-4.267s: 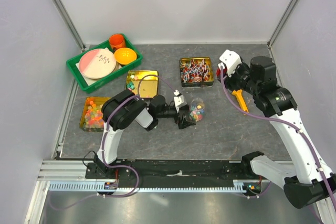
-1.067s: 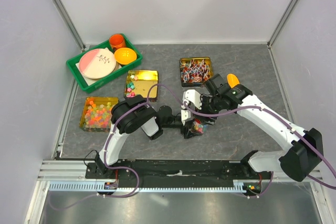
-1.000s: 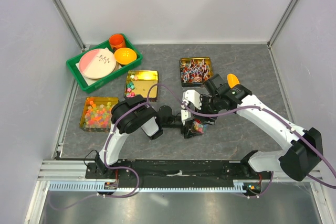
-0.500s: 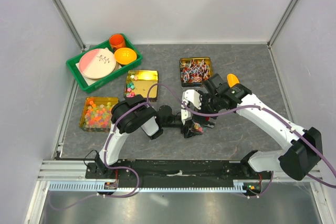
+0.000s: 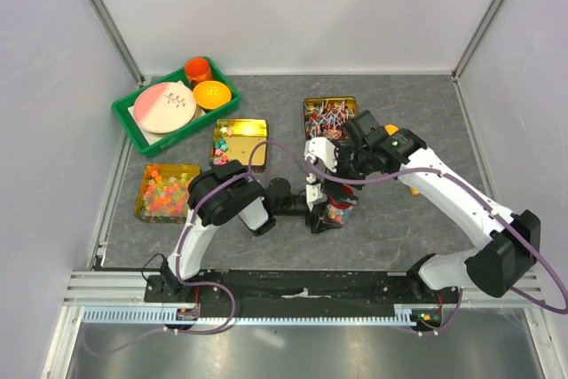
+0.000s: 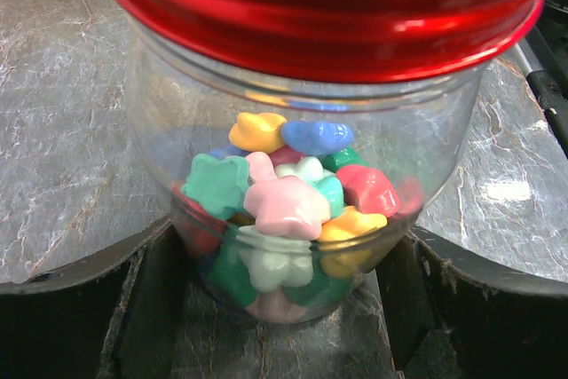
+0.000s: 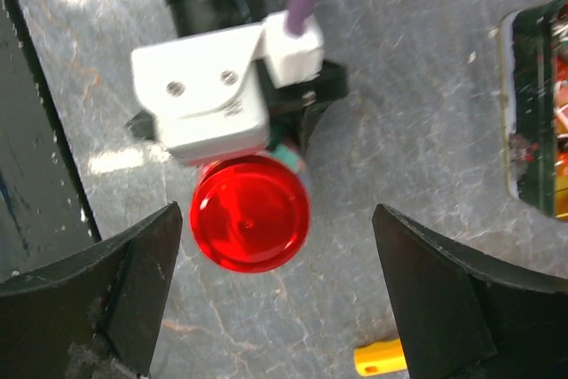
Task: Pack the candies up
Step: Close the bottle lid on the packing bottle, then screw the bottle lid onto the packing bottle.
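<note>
Standing midway on the worktop (image 5: 266, 246) in the top view, a clear jar (image 5: 335, 212) of the candies (image 5: 334, 214) is gripped by the left fingers (image 5: 317, 218), with the right arm (image 5: 390, 153) hanging over it from 1 o'clock. A lollipop tin (image 5: 331, 119) lies at 12, a gold tin (image 5: 238, 139) at 10, a gummy tin (image 5: 164, 191) at 9, and a green tray (image 5: 124, 123) beyond.

Left wrist view: the fingers press both jar sides, and the red lid (image 6: 319, 6) is cut off above.

Right wrist view: the right fingers (image 7: 98, 290) stand wide apart, clear of the lid. The left wrist camera (image 7: 209, 104) hides the jar body. The lollipop tin at 3 and a yellow object (image 7: 382, 357) at 5 are cut off.
</note>
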Robot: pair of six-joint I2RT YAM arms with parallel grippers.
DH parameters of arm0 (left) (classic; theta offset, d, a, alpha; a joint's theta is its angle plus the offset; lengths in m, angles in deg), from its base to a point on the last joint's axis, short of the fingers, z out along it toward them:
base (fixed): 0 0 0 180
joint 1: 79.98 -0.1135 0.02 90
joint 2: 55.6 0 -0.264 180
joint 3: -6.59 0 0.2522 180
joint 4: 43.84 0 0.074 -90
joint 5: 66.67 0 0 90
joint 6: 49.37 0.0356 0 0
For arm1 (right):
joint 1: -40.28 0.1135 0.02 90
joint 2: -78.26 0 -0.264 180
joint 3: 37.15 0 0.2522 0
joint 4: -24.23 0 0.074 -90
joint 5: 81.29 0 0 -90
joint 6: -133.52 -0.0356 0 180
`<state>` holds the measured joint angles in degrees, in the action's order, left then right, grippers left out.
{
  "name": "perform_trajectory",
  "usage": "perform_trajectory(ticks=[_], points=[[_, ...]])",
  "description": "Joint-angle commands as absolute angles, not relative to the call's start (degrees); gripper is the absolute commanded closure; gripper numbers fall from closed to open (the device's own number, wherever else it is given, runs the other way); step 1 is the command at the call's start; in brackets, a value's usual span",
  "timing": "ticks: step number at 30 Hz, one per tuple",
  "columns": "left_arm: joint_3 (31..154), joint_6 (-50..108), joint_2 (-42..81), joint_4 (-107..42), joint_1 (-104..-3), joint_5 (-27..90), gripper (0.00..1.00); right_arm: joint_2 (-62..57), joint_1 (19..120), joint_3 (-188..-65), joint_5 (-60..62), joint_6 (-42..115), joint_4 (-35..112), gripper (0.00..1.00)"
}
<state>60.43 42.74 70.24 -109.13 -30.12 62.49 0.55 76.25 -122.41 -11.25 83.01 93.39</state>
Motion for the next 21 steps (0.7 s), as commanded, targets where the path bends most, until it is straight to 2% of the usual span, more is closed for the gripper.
perform_trajectory(ticks=[1,3,5,10,21], points=[[60.9,43.4,70.7,-114.8,-30.5,61.3,0.36,-3.1,73.8,-127.8,-15.7,83.5,93.7,0.11],[61.0,43.4,70.6,-114.3,-30.5,61.3,0.36,-4.2,72.8,-129.0,-17.1,83.4,93.8,0.16],[61.0,43.4,70.5,-114.1,-30.5,61.4,0.36,-5.4,71.0,-129.1,-19.0,84.1,93.8,0.27],[61.0,43.6,70.3,-114.0,-30.5,61.5,0.37,-7.5,67.4,-128.6,-21.6,85.4,94.0,0.4],[61.3,43.6,70.3,-113.3,-30.5,61.4,0.4,-8.0,67.1,-125.5,-25.3,86.5,94.5,0.47]])
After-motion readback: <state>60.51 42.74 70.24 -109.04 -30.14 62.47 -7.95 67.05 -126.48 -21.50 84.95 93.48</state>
